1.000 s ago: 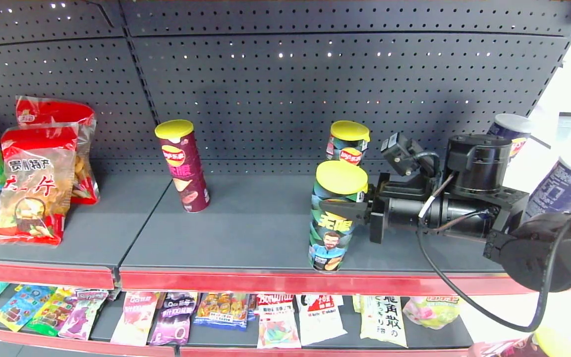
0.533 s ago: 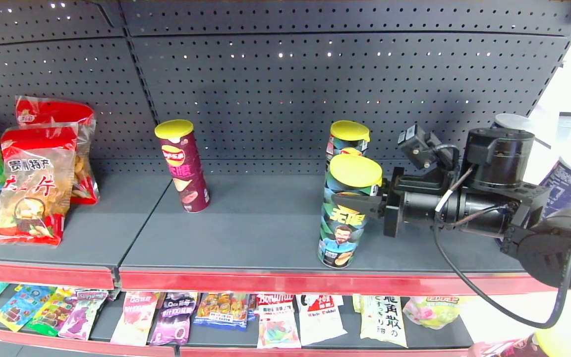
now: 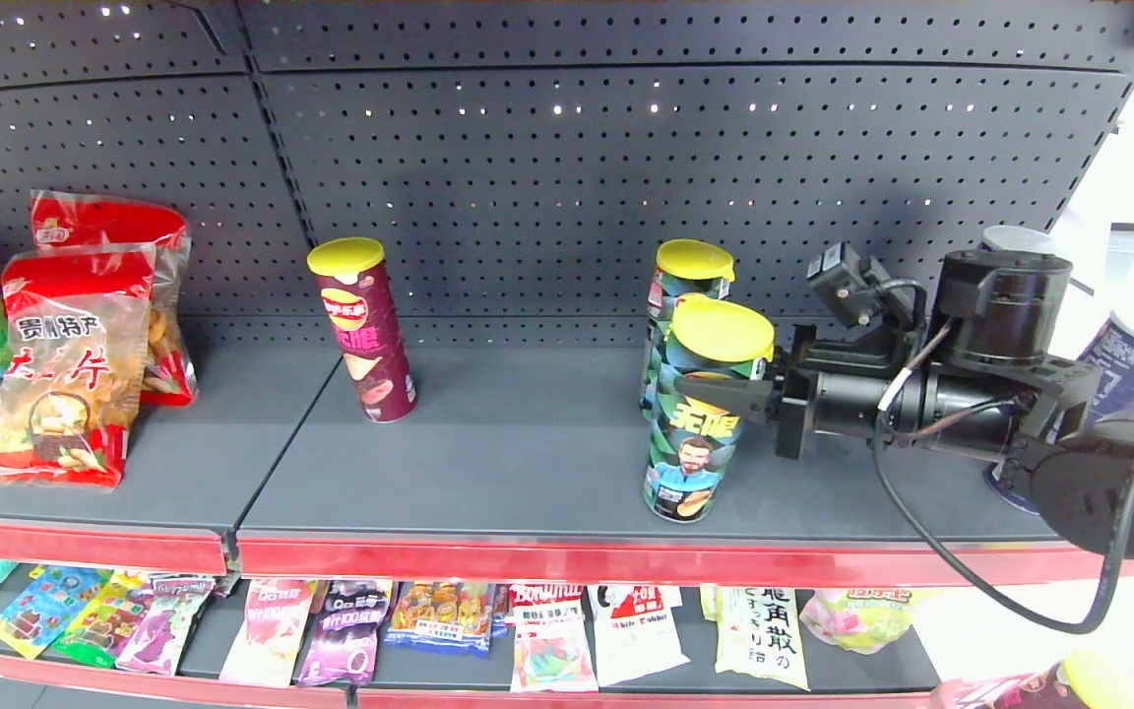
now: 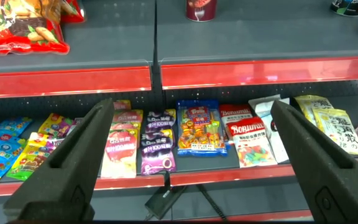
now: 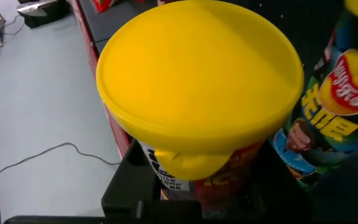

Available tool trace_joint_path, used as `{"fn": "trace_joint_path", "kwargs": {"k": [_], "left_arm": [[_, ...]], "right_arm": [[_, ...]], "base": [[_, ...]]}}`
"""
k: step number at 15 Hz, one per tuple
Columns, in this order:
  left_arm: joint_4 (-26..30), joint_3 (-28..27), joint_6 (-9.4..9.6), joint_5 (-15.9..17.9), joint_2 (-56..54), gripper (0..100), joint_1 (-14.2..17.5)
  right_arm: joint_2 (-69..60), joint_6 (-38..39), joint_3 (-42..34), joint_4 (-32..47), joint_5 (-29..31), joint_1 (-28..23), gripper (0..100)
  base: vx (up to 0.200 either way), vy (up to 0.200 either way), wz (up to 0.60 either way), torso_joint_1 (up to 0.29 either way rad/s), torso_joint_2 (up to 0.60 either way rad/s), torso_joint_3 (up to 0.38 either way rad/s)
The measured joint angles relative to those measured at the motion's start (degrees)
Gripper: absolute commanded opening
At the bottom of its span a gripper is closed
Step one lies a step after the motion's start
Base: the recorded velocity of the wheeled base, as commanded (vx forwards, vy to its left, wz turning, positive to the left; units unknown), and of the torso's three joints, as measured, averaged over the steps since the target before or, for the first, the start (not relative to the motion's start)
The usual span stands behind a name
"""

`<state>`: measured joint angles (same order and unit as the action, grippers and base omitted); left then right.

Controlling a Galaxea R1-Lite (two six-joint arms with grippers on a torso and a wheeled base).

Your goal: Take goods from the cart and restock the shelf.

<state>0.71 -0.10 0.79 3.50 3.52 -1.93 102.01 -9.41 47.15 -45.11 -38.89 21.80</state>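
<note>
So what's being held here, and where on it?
The right gripper grips the green chip can just under its yellow lid; the left gripper is empty.

The shelf (image 3: pixel 528 463) lies bare between the maroon can (image 3: pixel 362 330) and the front green can (image 3: pixel 705 414), open from its front edge back to the pegboard (image 3: pixel 547 197). A second green can (image 3: pixel 690 276) stands just behind the front one, blocking the way back. The bags (image 3: pixel 65 364) crowd the left end and the blue cans (image 3: pixel 1133 364) the right.

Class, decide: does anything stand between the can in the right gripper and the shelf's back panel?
Yes: a second yellow-lidded green can stands directly behind the held can, which the right gripper clamps.
</note>
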Motion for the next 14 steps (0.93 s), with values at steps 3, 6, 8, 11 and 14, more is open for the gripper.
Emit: {"fn": "trace_joint_path", "kwargs": {"k": [3, 6, 8, 11, 14], "left_arm": [[0.00, 0.00, 0.00, -0.02, 0.00, 100, 0.00], [-0.02, 0.00, 0.00, -0.05, 0.00, 100, 0.00], [-0.02, 0.00, 0.00, -0.05, 0.00, 100, 0.00], [0.00, 0.00, 0.00, -0.02, 0.00, 100, -0.02], [-0.02, 0.00, -0.01, -0.02, 0.00, 100, 0.00]], "right_arm": [[0.33, 0.05, 0.50, 0.04, -0.06, -0.09, 0], [0.41, -0.13, -0.83, 0.04, -0.22, 0.74, 0], [0.50, -0.18, -1.16, 0.00, -0.77, 0.78, 0], [0.63, -0.18, -1.24, -0.02, -0.93, 0.91, 0], [0.77, -0.16, -1.32, -0.05, -0.85, 0.94, 0]], "base": [[0.000, 0.000, 0.00, 0.000, 0.00, 0.000], [0.000, 0.000, 0.00, 0.000, 0.00, 0.000], [0.000, 0.000, 0.00, 0.000, 0.00, 0.000], [0.000, 0.000, 0.00, 0.000, 0.00, 0.000], [0.000, 0.000, 0.00, 0.000, 0.00, 0.000]]}}
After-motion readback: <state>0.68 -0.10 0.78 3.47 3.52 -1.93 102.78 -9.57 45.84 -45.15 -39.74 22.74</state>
